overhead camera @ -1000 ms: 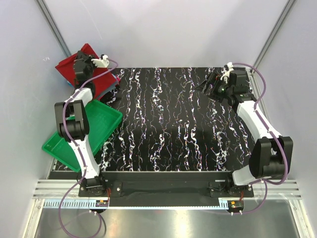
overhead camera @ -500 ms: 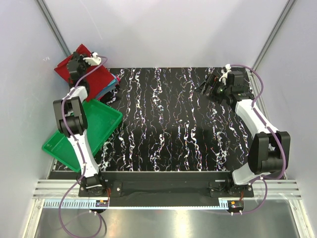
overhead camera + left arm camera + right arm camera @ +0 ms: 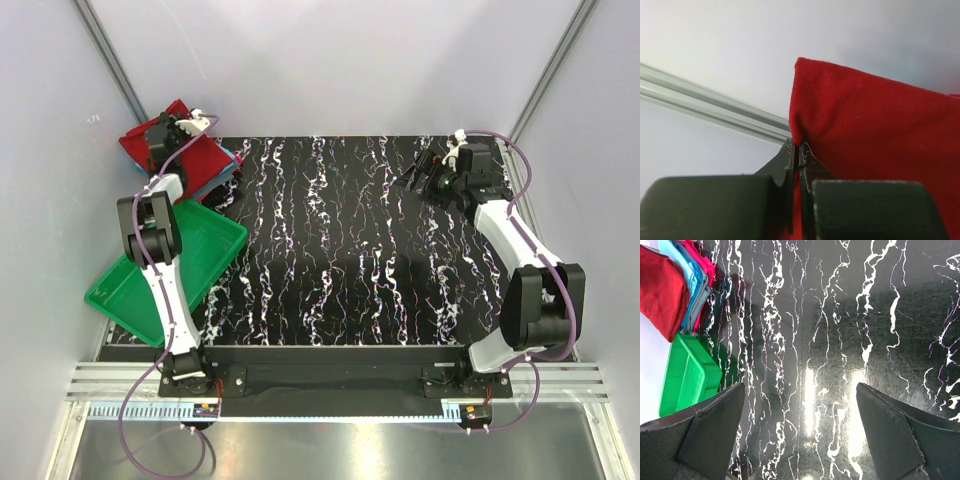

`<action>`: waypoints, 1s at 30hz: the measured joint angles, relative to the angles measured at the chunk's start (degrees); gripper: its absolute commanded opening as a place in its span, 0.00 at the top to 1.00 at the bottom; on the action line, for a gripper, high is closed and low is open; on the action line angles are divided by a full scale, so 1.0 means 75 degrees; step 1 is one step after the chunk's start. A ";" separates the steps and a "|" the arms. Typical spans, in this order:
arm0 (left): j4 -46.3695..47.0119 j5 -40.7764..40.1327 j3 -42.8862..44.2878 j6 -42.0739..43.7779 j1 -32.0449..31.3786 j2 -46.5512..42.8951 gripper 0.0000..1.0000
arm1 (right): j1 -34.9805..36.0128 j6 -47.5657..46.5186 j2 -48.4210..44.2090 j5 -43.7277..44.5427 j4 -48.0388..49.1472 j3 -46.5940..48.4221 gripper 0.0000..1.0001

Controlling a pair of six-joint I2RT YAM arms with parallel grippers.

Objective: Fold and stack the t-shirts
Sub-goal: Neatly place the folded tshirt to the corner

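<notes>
- While the left jaws clamp shut on its edge, the dark red t-shirt (image 3: 875, 140) sits atop the cyan-blue t-shirt (image 3: 682, 265) at the far-left corner of the table (image 3: 340, 250).
- Right jaws gape wide above that black, white-veined top.
- Green tray (image 3: 205, 240) near left; pale walls (image 3: 330, 60) around.

Overhead wide, left wrist close — all seemingly share red shirt (image 3: 875, 140).

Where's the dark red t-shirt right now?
In the top view, the dark red t-shirt lies at the far left corner of the table, just beyond the green tray, with the left gripper pinching its edge.
</notes>
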 measured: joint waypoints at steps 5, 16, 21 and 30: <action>0.0020 0.0000 0.0073 -0.0385 0.0064 0.0017 1.00 | 0.0000 -0.0012 0.0143 0.0009 -0.0003 0.0012 0.00; -0.0003 0.0041 0.0318 -0.0892 0.0192 0.0256 1.00 | 0.0000 -0.0055 0.0338 0.0140 0.0006 0.0012 0.00; -0.0009 0.0052 0.0318 -0.1017 0.0239 0.0277 0.91 | 0.0000 -0.0052 0.0361 0.0131 0.0055 0.0012 0.00; 0.0358 -0.0128 0.0297 -0.1174 0.0224 0.0277 0.55 | 0.0000 -0.0050 0.0361 0.0122 0.0169 0.0012 0.00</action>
